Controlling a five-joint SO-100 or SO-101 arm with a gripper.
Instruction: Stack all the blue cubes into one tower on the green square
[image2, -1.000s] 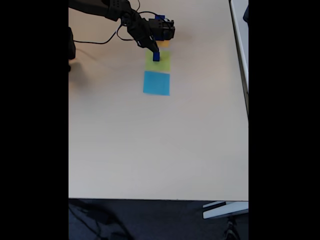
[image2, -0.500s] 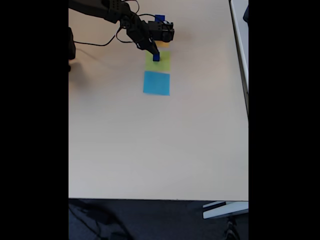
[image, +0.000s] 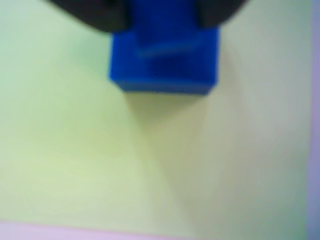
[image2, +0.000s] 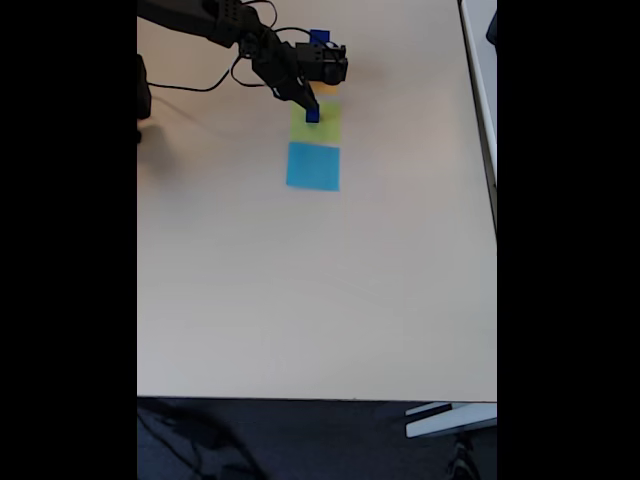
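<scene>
- Wrist view: a blue cube (image: 165, 62) sits on the green square (image: 100, 165), with dark fingers (image: 95, 15) on either side of something blue at the top edge. It looks like a smaller cube resting on the bigger one, though the blur makes that uncertain.
- Fixed view: the gripper (image2: 305, 103) reaches over the upper part of the green square (image2: 328, 125), and the cube (image2: 313, 116) is at its tip. An orange-yellow square (image2: 328, 90) peeks out just beyond, and a light-blue square (image2: 313, 166) lies just below the green one on the bench (image2: 320, 290).
- The fingers seem closed narrowly around the upper blue piece, but the grip itself is cropped and I cannot tell for sure.
- Step in hand, as I judge it: setting a cube onto the tower on the green square.
- Next move calls for a gentle release and a straight lift, so the stack is not nudged, then fetching any cube left.
</scene>
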